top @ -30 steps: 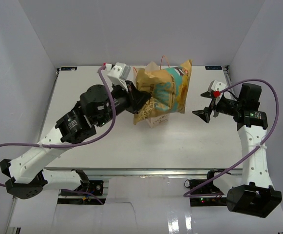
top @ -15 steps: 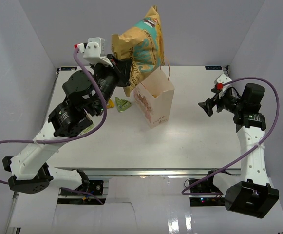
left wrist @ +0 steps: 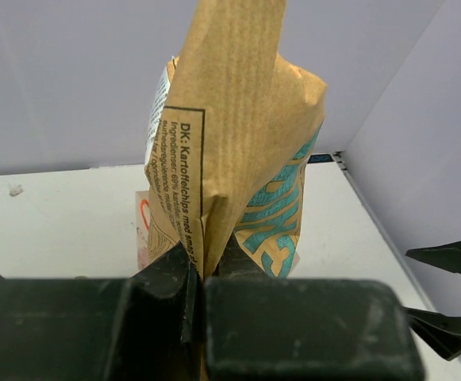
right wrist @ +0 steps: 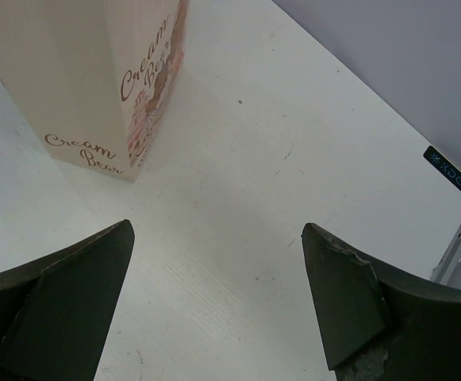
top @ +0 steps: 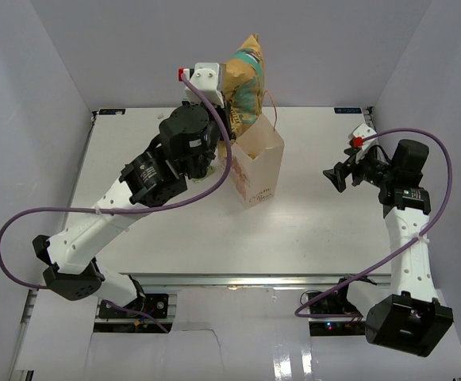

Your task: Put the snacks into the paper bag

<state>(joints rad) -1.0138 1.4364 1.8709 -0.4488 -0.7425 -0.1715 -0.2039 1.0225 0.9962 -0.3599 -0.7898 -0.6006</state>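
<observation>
Just above the paper bag (top: 263,168) we had the crisp packet (top: 244,78) upright, left tool (left wrist: 202,274) clamped on it; right tool (right wrist: 216,230) wide, empty.

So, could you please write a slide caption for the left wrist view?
Left gripper shut on the yellow crisp packet at its edge, paper bag partly visible behind it.

White table (top: 317,230), and the cream paper bag (top: 255,163) is standing upright on it, mid-table. Just left of the bag a greenish scrap (top: 205,170) peeks out, mostly hidden, possibly a candy wrapper.
</observation>
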